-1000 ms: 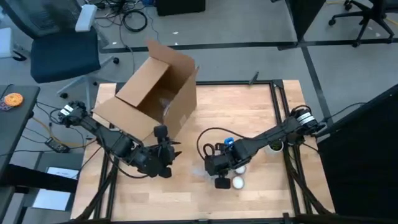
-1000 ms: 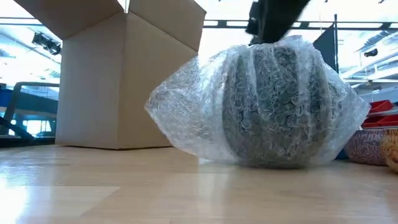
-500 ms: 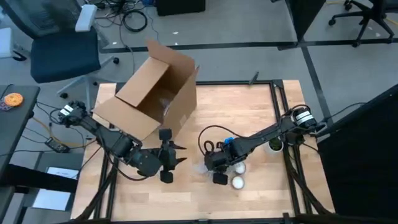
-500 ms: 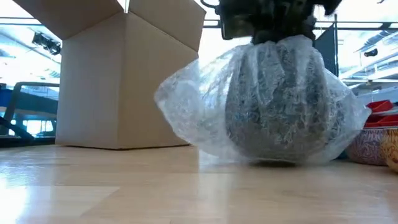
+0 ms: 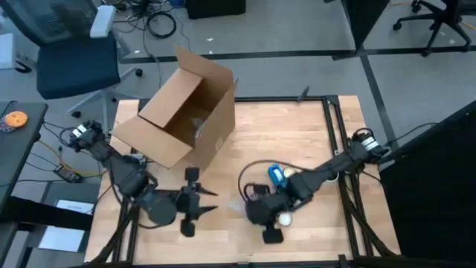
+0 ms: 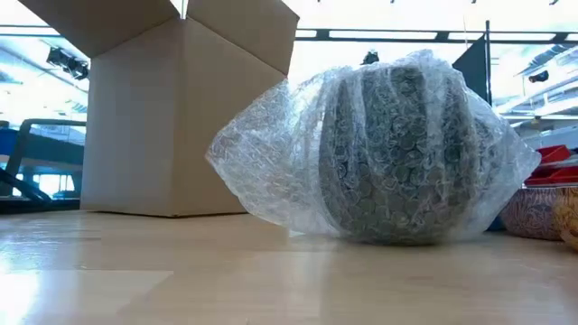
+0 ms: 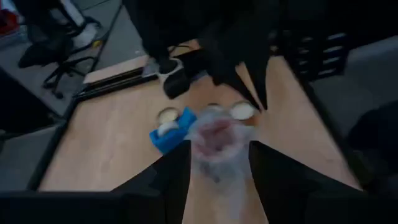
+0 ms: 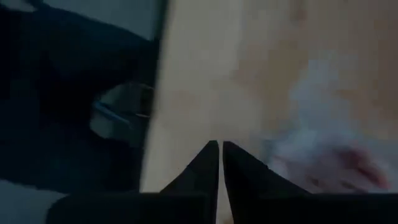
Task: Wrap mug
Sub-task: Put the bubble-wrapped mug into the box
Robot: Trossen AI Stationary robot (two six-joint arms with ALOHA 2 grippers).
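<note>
Pale wood planks make up the bench [image 5: 297,134], framed by dark rails, with office floor and a chair beyond. Nearest the front edge sit both grippers: the left gripper [image 5: 195,211] hangs toward the near left with its fingers [image 7: 174,174] spread wide, released and holding nothing, aimed across at the bundle. Just right of it the right gripper [image 5: 266,223] hovers at the near side of the mug [image 6: 397,153], its fingers [image 8: 219,165] pressed together on nothing that shows. The mug stands on the bench at the near middle, swathed in bubble wrap [image 6: 262,162] whose loose skirt flares out to the left and right, not yet tucked in. Judging by that, the wrap is round the mug but not secured, and the step in hand is gathering the slack. To do it well, one gripper should pin the bundle from above so it cannot roll while the other takes the loose flap close to the mug's wall, not at its thin edge, and folds it snugly over; a pull at the edge would likely just slide or unwind the sheet. Beside the bundle lie a blue tape roll [image 5: 277,176] and a white one [image 5: 283,219], both close enough to be knocked. Farther back, at the far left, stands the open box [image 5: 186,112], well apart from the bundle.
</note>
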